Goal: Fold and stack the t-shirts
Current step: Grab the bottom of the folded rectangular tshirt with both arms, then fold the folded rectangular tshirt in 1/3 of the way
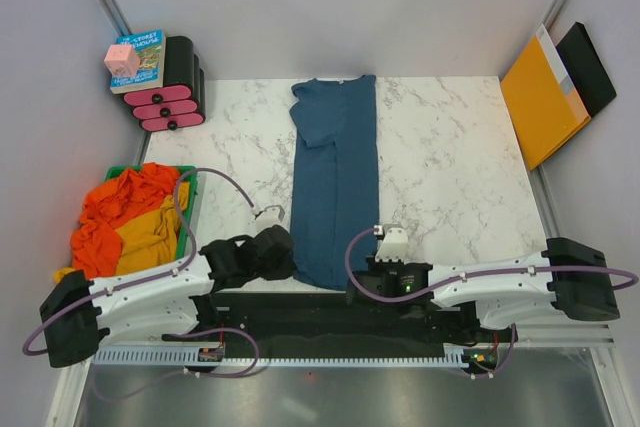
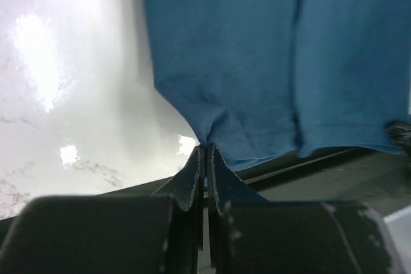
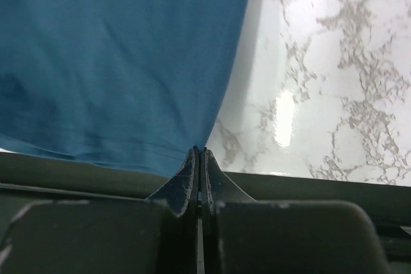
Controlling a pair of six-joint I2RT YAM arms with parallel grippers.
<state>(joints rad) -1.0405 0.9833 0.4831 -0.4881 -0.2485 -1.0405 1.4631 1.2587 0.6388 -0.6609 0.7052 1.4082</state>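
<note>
While the teal-blue t-shirt (image 1: pixel 335 177) lies as a long narrow strip down the middle of the table (image 1: pixel 450 167), collar toward the far edge and hem at the near edge, both arms crouch at that hem. The left gripper (image 2: pixel 205 151) is pinched tight on the left hem corner, with cloth puckering into its tips. The right gripper (image 3: pixel 200 152) is pressed flat together at the right corner, where the cloth runs into its tips.

I'd judge the sides are already folded in and the lengthwise fold is in hand. Next, both corners need lifting together and carrying level toward the collar, so the strip doubles squarely. Bare marble lies on either side of the strip, but the collar sits almost at the far edge. The orange t-shirt (image 1: pixel 120 202) and mustard t-shirt (image 1: pixel 150 239) wait heaped in the green bin (image 1: pixel 190 179) beside the near-left corner.
</note>
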